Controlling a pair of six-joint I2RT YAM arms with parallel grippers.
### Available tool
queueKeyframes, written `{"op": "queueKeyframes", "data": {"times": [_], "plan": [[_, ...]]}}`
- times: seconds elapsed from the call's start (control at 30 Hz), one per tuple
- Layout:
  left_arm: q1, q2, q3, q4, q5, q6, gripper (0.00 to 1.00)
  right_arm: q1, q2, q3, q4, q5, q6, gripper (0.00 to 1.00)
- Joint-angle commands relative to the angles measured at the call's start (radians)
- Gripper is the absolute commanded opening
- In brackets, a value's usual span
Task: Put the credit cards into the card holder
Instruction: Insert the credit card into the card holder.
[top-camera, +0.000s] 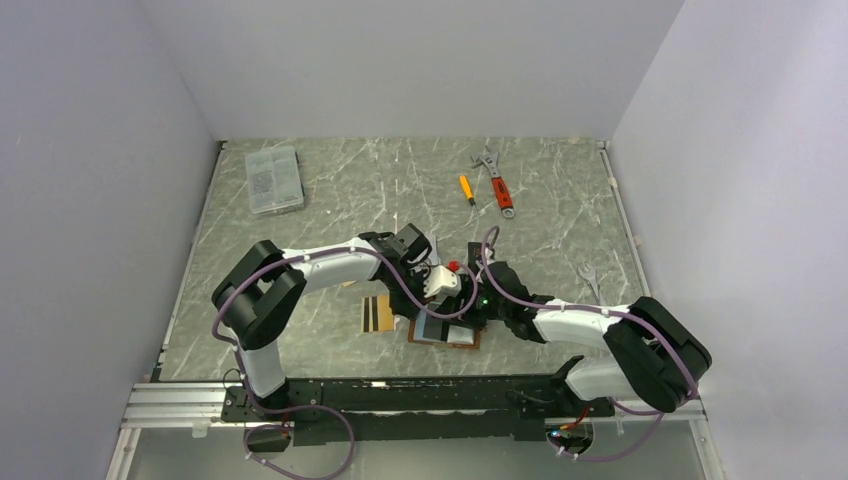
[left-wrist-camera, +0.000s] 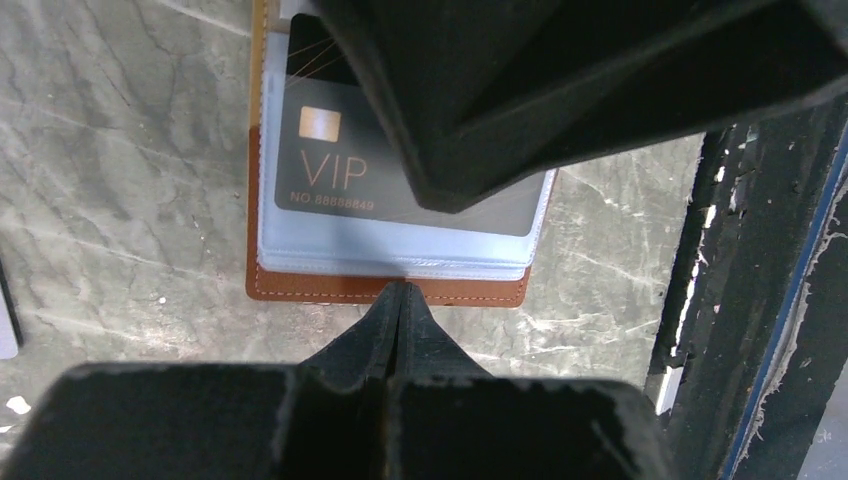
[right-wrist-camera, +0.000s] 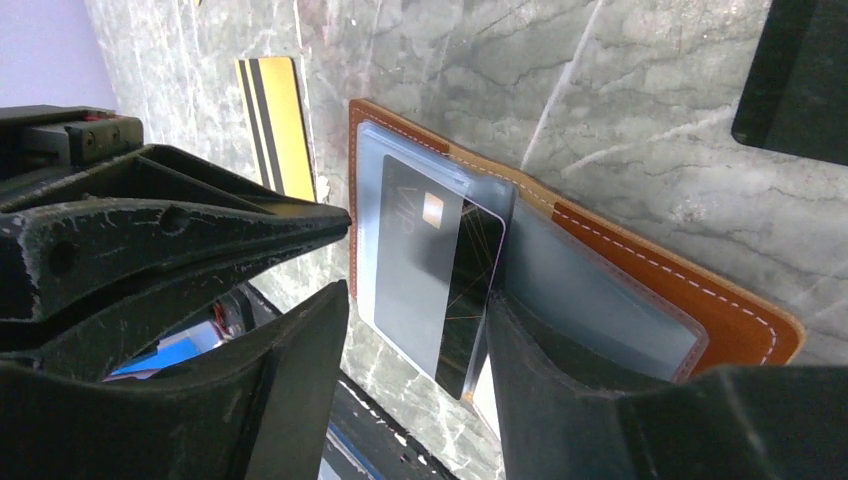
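Observation:
The tan-brown card holder (top-camera: 452, 339) lies open on the table near the front edge, between the two arms. In the left wrist view its leather edge (left-wrist-camera: 300, 286) shows, with a dark grey "VIP" credit card (left-wrist-camera: 330, 170) in a clear sleeve. My left gripper (left-wrist-camera: 400, 295) is shut, its tip on the holder's near edge. My right gripper (right-wrist-camera: 415, 305) is open above the holder (right-wrist-camera: 700, 300). The grey card (right-wrist-camera: 430, 260) sticks partly out of the sleeve between its fingers, close against the right finger. A gold card with black stripes (top-camera: 377, 314) lies left of the holder and also shows in the right wrist view (right-wrist-camera: 275, 120).
A clear plastic box (top-camera: 273, 179) sits at the back left. An orange screwdriver (top-camera: 466, 188) and a red adjustable wrench (top-camera: 497, 180) lie at the back middle, a silver wrench (top-camera: 588, 277) at the right. The black front rail (left-wrist-camera: 740, 300) runs just beside the holder.

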Motion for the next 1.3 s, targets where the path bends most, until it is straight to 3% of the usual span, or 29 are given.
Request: {"op": "queueKeyframes", "data": {"times": [0.0, 0.3, 0.43, 0.63, 0.7, 0.8, 0.87, 1.0, 1.27], "plan": [[-0.001, -0.004, 0.021, 0.016, 0.066, 0.002, 0.0, 0.006, 0.005, 0.009, 0.004, 0.025, 0.003, 0.58], [0.025, -0.031, -0.024, 0.08, 0.079, -0.021, 0.0, 0.033, -0.103, 0.044, -0.218, 0.139, -0.043, 0.6], [0.093, -0.079, -0.05, 0.105, 0.15, -0.049, 0.0, 0.056, -0.189, 0.048, -0.293, 0.206, -0.048, 0.56], [0.14, -0.165, -0.137, 0.205, 0.22, -0.103, 0.0, 0.117, -0.14, 0.111, -0.338, 0.255, -0.06, 0.54], [0.137, -0.165, -0.145, 0.232, 0.25, -0.121, 0.0, 0.131, -0.118, 0.126, -0.334, 0.26, -0.06, 0.44], [0.127, -0.139, -0.142, 0.244, 0.267, -0.126, 0.0, 0.133, -0.078, 0.134, -0.325, 0.258, -0.054, 0.16], [0.117, -0.12, -0.132, 0.24, 0.263, -0.117, 0.0, 0.131, -0.059, 0.142, -0.327, 0.264, -0.05, 0.07], [0.109, -0.091, -0.122, 0.249, 0.245, -0.115, 0.0, 0.133, -0.076, 0.14, -0.352, 0.288, -0.036, 0.0], [0.083, -0.07, -0.108, 0.253, 0.211, -0.114, 0.0, 0.122, -0.118, 0.09, -0.337, 0.302, -0.019, 0.0]]}}
